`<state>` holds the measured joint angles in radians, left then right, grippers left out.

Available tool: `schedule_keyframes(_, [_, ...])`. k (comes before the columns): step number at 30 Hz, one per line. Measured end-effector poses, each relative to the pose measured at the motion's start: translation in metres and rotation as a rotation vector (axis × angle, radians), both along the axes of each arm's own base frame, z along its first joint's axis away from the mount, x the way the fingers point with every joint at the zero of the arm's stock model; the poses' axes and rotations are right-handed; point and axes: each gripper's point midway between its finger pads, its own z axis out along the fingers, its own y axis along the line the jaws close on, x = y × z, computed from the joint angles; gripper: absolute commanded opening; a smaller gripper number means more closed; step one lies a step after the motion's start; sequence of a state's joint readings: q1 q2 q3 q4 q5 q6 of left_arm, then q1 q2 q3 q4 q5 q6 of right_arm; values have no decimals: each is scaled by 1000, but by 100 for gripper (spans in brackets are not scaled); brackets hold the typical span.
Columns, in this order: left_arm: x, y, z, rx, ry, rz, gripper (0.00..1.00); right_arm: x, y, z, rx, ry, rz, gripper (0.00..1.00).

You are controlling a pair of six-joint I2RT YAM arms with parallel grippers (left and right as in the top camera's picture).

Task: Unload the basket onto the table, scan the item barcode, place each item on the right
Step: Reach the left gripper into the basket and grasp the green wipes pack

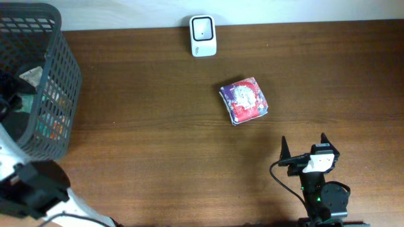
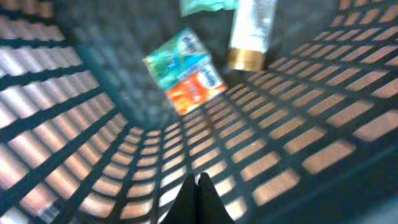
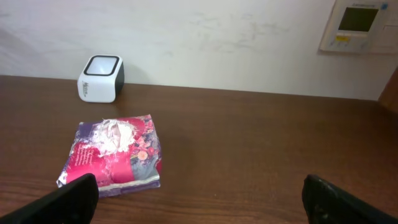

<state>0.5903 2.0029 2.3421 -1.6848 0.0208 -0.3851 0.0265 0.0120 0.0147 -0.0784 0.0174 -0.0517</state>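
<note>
A red and purple packet [image 1: 244, 100] lies flat on the brown table, below the white barcode scanner [image 1: 202, 35] at the back edge. In the right wrist view the packet [image 3: 115, 152] sits ahead to the left and the scanner [image 3: 101, 78] stands behind it by the wall. My right gripper [image 1: 303, 144] is open near the front edge, apart from the packet, with nothing between its fingers [image 3: 199, 193]. My left gripper [image 2: 200, 186] is down inside the mesh basket, its fingertips pressed together on nothing. A teal and orange packet [image 2: 185, 71] lies ahead of it.
The dark mesh basket [image 1: 60, 82] stands at the table's left end with several items inside. A white tube with a gold cap [image 2: 250, 31] lies on its floor. A wall panel [image 3: 359, 25] hangs behind the table at right.
</note>
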Motion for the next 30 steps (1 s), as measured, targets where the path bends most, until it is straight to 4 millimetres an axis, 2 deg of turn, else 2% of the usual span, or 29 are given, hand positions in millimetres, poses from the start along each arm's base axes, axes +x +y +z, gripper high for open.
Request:
schedule_keyframes(1, [-18, -3, 9, 33, 18, 31, 0, 0, 0, 0, 0, 0, 0, 99])
schedule_keyframes(3, [-32, 0, 9, 70, 57, 68, 0, 0, 0, 0, 0, 0, 0, 99])
schedule_keyframes(7, [-54, 3, -26, 64, 215, 131, 0, 0, 0, 0, 0, 0, 0, 99])
schedule_keyframes(10, [-62, -1, -42, 27, 263, 137, 0, 0, 0, 0, 0, 0, 0, 99])
schedule_keyframes(13, [-63, -5, -47, 5, 274, 133, 0, 0, 0, 0, 0, 0, 0, 99])
schedule_keyframes(16, [-64, -12, -40, -14, 238, 131, 0, 0, 0, 0, 0, 0, 0, 99])
schedule_keyframes(18, [-70, -22, -14, 9, 156, 130, 0, 0, 0, 0, -1, 0, 0, 99])
schedule_keyframes(20, [-74, -27, -3, 21, 121, 130, 0, 0, 0, 0, -1, 0, 0, 99])
schedule_keyframes(23, [-78, -26, -11, 22, 141, 141, 0, 0, 0, 0, 0, 0, 0, 99])
schedule_keyframes(27, [-91, -31, -31, -9, 224, 168, 0, 0, 0, 0, 0, 0, 0, 99])
schedule_keyframes(29, [-96, -35, -32, -11, 227, 171, 0, 0, 0, 0, 0, 0, 0, 99])
schedule_keyframes(30, [-101, -38, -25, -1, 210, 173, 0, 0, 0, 0, 0, 0, 0, 99])
